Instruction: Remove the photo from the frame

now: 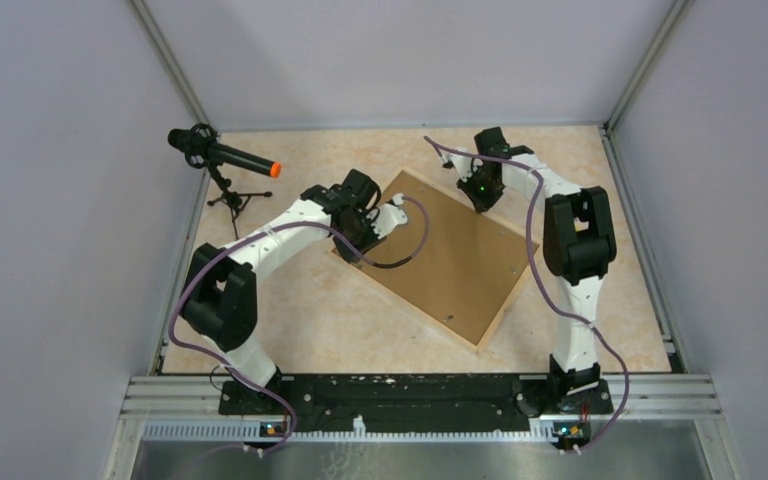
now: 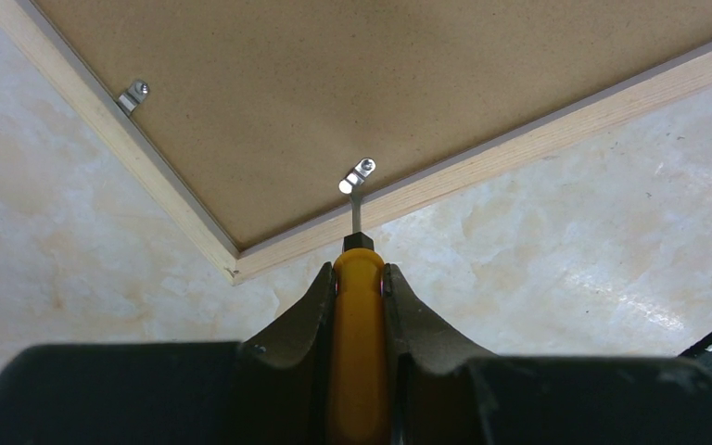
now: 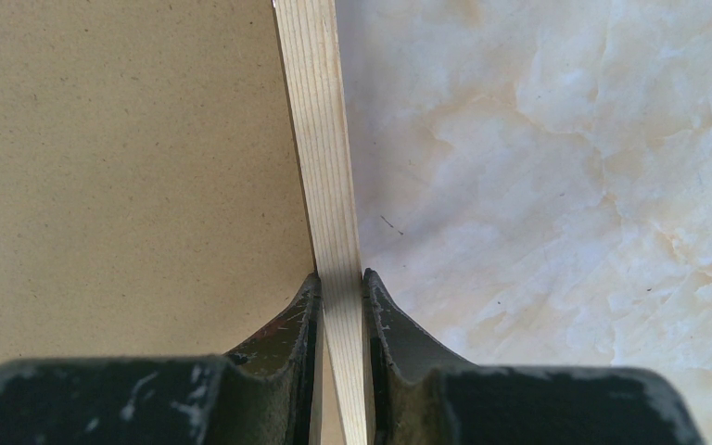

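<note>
Gripping, left fingers: the left gripper (image 2: 360,271) was closed on the yellow handle of a screwdriver (image 2: 360,362), which gave it a thin lever in place of its blunt fingers.
Blade, just ahead of those fingers: its tip met a metal clip (image 2: 362,172) at the edge of the backing board (image 2: 380,74). Turning that clip aside looked to be the step in hand.
Pinching, right fingers: the right gripper (image 3: 340,278) was clamped across the pale wood rail of the frame (image 3: 320,139), probably to steady it against the tool's push.
Frame: it lay reverse side up on the table (image 3: 565,185), reaching from one gripper to the other.
Second clip (image 2: 132,95): it sat up and left of the left fingers, on the adjoining rail.
Photo: it was not visible, and presumably lay beneath the board, inside the frame.
</note>
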You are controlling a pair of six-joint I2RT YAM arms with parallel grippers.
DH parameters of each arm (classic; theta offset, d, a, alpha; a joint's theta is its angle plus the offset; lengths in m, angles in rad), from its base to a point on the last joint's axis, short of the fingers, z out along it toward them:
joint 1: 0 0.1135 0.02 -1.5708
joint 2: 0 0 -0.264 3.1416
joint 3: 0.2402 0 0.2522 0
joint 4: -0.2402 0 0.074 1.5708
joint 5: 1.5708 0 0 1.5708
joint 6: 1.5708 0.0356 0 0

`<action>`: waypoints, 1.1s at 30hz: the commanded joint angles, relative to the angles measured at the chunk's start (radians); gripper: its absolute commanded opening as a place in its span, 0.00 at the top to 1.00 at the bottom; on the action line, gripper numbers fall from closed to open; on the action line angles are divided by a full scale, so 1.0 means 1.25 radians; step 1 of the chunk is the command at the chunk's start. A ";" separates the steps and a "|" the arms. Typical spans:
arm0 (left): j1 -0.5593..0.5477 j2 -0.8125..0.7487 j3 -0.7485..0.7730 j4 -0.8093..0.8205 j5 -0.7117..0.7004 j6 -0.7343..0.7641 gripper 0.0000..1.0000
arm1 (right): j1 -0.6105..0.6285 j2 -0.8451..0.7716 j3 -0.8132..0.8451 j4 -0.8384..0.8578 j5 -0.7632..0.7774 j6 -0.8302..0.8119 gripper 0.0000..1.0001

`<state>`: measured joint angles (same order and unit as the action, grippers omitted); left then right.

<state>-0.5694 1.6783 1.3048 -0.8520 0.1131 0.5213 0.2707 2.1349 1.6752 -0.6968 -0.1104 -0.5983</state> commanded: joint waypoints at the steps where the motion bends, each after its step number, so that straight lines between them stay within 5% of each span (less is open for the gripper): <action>1: 0.000 -0.002 -0.001 0.043 -0.028 -0.012 1.00 | -0.012 0.010 -0.019 -0.072 0.014 0.028 0.93; 25: -0.006 0.005 0.027 0.000 0.120 0.006 1.00 | -0.012 0.016 -0.015 -0.076 0.016 0.030 0.93; 33: -0.009 0.021 0.031 0.038 0.084 -0.013 1.00 | -0.012 0.017 -0.011 -0.078 0.015 0.029 0.93</action>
<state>-0.5766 1.6917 1.3167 -0.8440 0.2016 0.5217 0.2707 2.1349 1.6756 -0.6975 -0.1108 -0.5980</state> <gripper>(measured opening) 0.237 0.147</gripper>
